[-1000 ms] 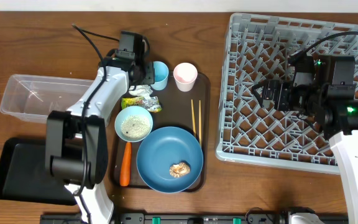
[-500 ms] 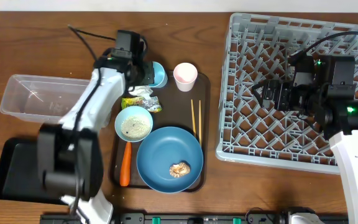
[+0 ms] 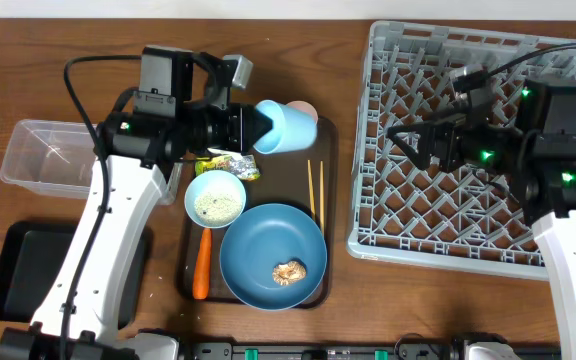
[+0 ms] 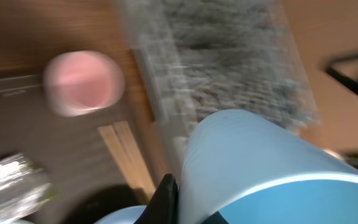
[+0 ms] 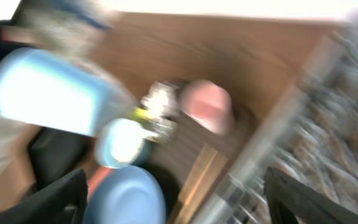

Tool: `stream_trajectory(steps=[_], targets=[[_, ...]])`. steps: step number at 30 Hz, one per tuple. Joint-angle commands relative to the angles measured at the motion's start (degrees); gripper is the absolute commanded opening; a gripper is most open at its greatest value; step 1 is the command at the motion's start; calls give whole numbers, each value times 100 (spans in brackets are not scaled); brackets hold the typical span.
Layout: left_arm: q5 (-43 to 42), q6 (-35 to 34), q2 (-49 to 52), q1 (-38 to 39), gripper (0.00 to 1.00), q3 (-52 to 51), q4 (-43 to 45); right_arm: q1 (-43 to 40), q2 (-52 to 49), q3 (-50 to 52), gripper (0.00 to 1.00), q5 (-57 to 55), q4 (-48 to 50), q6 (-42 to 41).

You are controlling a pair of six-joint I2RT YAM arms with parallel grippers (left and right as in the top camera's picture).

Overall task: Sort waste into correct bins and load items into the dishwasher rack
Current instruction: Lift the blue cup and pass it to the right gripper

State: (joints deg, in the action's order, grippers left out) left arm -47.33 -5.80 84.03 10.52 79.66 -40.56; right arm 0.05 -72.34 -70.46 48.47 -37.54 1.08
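Note:
My left gripper [image 3: 256,126] is shut on the blue cup [image 3: 286,127] and holds it on its side above the dark-brown serving tray [image 3: 323,215]. The cup partly covers the pink cup [image 3: 308,108]. In the left wrist view the blue cup [image 4: 260,162] fills the lower right and the pink cup [image 4: 82,83] stands at upper left. On the tray lie the blue plate [image 3: 273,250] with a brown lump [image 3: 290,271], the bowl of rice [image 3: 215,198], the carrot [image 3: 202,264], the chopsticks [image 3: 315,190] and the wrapper [image 3: 233,166]. My right gripper [image 3: 415,141] is open above the grey rack [image 3: 468,235].
The clear tub [image 3: 43,152] stands at the far left, with the black tray [image 3: 23,275] in front of it. The rack takes up the right side of the table. The crumpled paper is hidden under my left arm. Both wrist views are blurred.
My left gripper has lifted the blue cup off the tray, tipped it sideways and carried it right, over the pink cup. My right gripper has shifted slightly left over the rack.

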Motion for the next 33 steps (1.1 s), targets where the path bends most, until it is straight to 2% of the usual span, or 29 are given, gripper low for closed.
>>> stream_trajectory(steps=[1, 5, 10, 20, 25, 27, 28, 31, 33], targets=[[-1869, 219, -192, -15, 6, 101, 133, -7, 199, -111, 78, 2430, 358, 433], [-3032, 214, -205, -15, 7, 101, 514, 219, 195, -111, 79, 2846, 621, 459], [-3722, 212, -205, -15, 6, 101, 778, 765, 195, -111, 80, 2848, 984, 509], [-3779, 192, -205, -15, 6, 101, 791, 1731, 195, -111, 79, 1941, 1325, 544], [-3777, 192, -205, -15, 6, 101, 791, 2006, 195, -111, 79, 1902, 1705, 542], [-3777, 192, -205, -15, 6, 101, 791, 2070, 195, -111, 73, 1897, 1786, 542], [-3777, 192, -205, -15, 6, 101, 791, 2083, 195, -111, 64, 1895, 1803, 540], [-3775, 192, -205, -15, 6, 101, 791, 2087, 195, -111, 51, 1880, 1805, 538], [-3773, 192, -205, -15, 8, 101, 791, 2085, 195, -111, 47, 1880, 1803, 474]])
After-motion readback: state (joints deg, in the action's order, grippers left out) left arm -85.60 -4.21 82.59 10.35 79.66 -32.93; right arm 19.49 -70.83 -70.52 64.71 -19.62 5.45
